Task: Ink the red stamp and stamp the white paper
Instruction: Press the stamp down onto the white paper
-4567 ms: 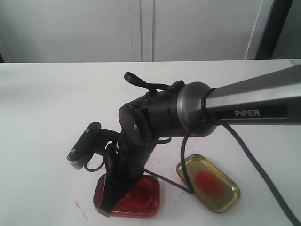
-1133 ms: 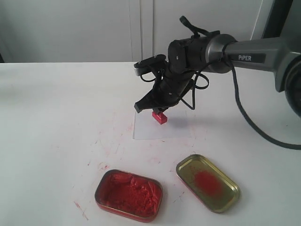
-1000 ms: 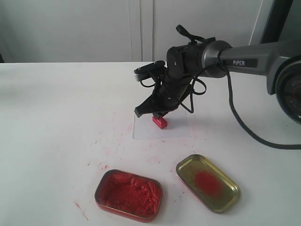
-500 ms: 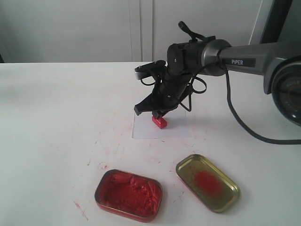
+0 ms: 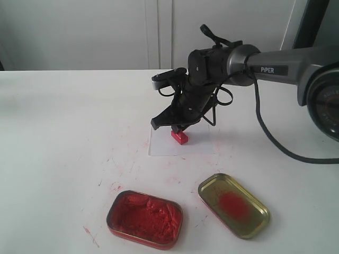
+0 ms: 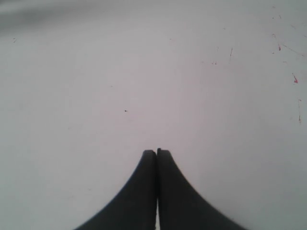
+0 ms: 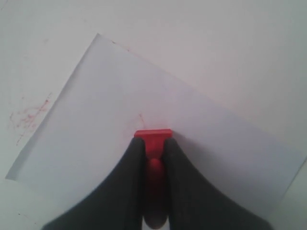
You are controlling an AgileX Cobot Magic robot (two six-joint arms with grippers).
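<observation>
My right gripper [image 5: 179, 127] [image 7: 153, 142] is shut on the red stamp [image 5: 180, 137] [image 7: 153, 136]. The stamp's lower face sits down on the white paper [image 5: 159, 146] [image 7: 96, 105], a thin sheet lying on the table's middle. A faint red streak marks the sheet just beyond the stamp in the right wrist view. My left gripper [image 6: 156, 152] is shut with nothing between its fingers, hovering over bare white tabletop; it does not show in the exterior view.
Toward the front stand a red tin of lumpy red paste [image 5: 145, 218] and a gold rounded rectangular lid with a red smear [image 5: 233, 205]. Red smudges fleck the tabletop [image 5: 63, 121] around the sheet. The right arm [image 5: 275, 61] reaches in from the right.
The right gripper carried the stamp from the paste tin to the sheet, then lowered it slightly onto the paper over the last second. In the last half second the right gripper still moves slightly.
</observation>
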